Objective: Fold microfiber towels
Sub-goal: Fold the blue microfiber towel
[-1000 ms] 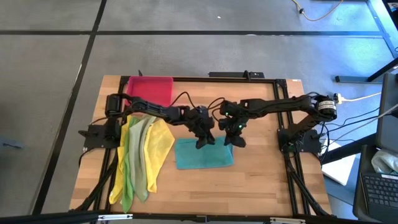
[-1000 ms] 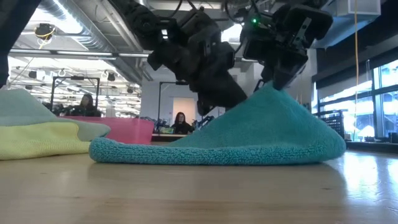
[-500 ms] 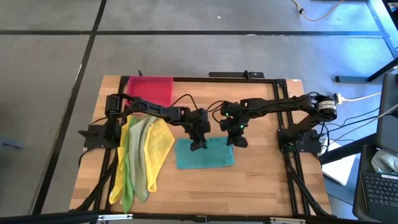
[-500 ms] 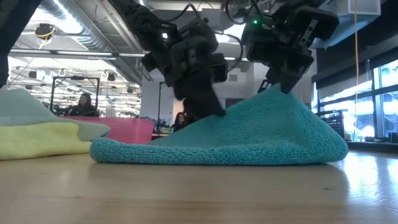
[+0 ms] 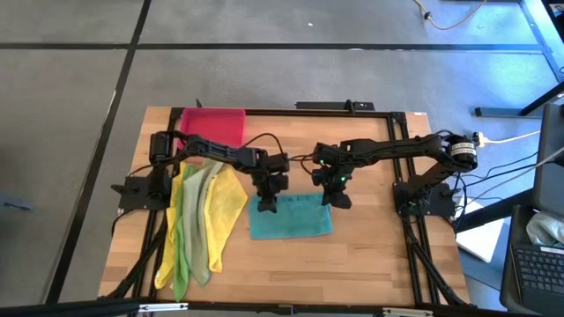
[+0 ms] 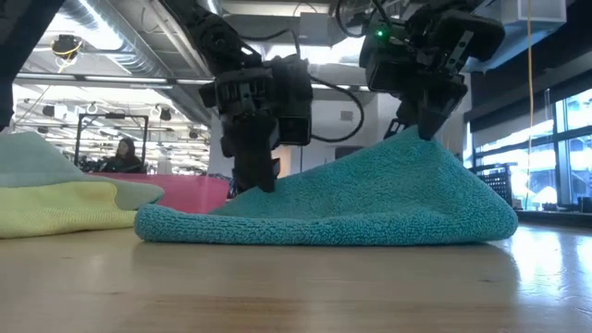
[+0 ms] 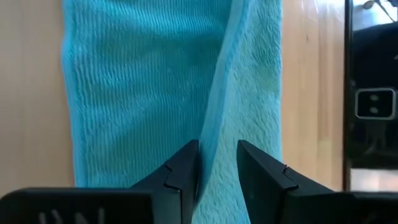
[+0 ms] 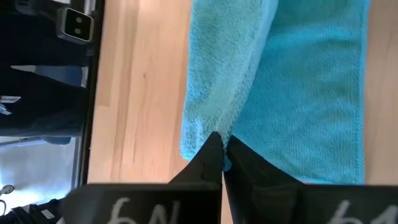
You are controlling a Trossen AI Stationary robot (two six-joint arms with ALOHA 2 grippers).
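Near the middle of the worktop [image 5: 370, 255], teal towel [image 5: 291, 218] lying partly folded, its right far corner pinched up into a peak by the right pincer [image 6: 421, 129], clamped tight on the cloth, likely to keep that edge raised for the fold. Left pincer [image 7: 216, 163] at the towel's left far corner, fingers part-way apart astride a raised fold edge, not clearly gripping. Beside it, other towels [image 5: 198, 220] heaped and unfolded at the worktop's left.
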